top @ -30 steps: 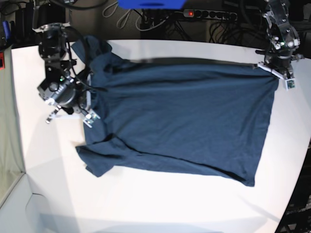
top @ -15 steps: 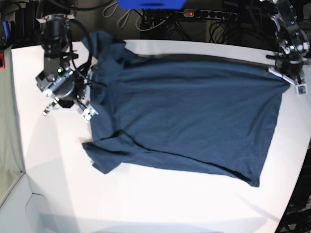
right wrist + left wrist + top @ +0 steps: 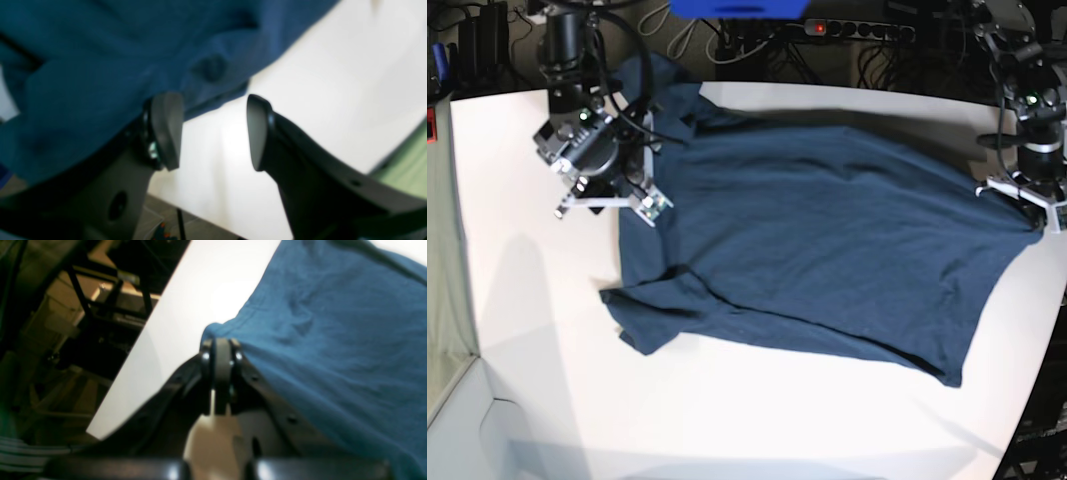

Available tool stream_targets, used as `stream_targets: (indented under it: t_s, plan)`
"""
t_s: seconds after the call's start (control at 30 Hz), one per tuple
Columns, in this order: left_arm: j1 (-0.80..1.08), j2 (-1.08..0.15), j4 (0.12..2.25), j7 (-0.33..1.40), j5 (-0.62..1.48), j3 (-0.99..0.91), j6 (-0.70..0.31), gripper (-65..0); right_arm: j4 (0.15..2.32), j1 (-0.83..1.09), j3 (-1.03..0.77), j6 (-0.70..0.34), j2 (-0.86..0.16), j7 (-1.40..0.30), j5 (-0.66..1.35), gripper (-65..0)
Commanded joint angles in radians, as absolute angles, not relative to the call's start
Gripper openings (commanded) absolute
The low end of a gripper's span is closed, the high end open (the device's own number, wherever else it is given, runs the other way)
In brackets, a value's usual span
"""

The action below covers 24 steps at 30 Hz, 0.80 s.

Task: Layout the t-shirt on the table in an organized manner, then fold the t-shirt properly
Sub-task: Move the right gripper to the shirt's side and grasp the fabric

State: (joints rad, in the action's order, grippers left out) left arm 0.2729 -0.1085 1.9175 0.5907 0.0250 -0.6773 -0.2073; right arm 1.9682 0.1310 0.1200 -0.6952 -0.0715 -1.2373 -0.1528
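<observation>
Base view | dark navy-blue cloth t-shirt lay spread on white table | left gripper clamped its hem | right gripper stood apart, holding nothing

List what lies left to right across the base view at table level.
Bare table → right gripper → t-shirt → left gripper at the shirt's right edge.

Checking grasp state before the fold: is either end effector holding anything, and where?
The left end effector is shut on the t-shirt at a hem corner. The right end effector is open, holding nothing.
</observation>
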Motion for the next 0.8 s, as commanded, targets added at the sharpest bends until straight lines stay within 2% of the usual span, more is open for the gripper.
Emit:
stream_targets:
  t_s: [0.0, 0.1, 0.2, 0.3, 0.5, 0.63, 0.77]
  plan:
    - [0.271, -0.127, 1.931, 0.568, 0.021, -0.690, -0.199, -64.4, 1.985, 0.122, 0.119, -0.698, -0.073, -1.228, -0.154, -33.5]
    - [0.283, -0.127, 1.914, 0.599, 0.028, -0.731, -0.199, -57.9, 1.983, 0.101, 0.120, -0.698, -0.076, -1.228, -0.154, -33.5]
    - [0.286, -0.127, 1.897, 0.636, 0.028, -0.733, -0.211, -44.2, 1.983, 0.074, 0.119, -0.698, -0.079, -1.228, -0.154, -33.5]
    - [0.289, -0.119, 1.890, 0.647, 0.025, -0.737, -0.305, -33.1, 1.983, 0.021, 0.114, -0.698, -0.079, -1.230, -0.154, -33.4]
    - [0.286, -0.084, 1.923, 0.648, 0.028, -0.734, -0.348, -31.5, 1.933, -0.122, 0.120, -0.698, -0.074, -1.227, -0.154, -33.3]
    - [0.239, -0.015, 1.945, 0.648, 0.018, -0.679, -0.348, -31.6, 1.736, -0.274, 0.119, -0.698, -0.048, -1.214, -0.154, -33.3]
    - [0.208, 0.005, 1.868, 0.648, -0.027, -0.608, -0.337, -31.7, 1.549, -0.355, 0.119, -0.698, -0.038, -1.122, -0.154, -33.3]
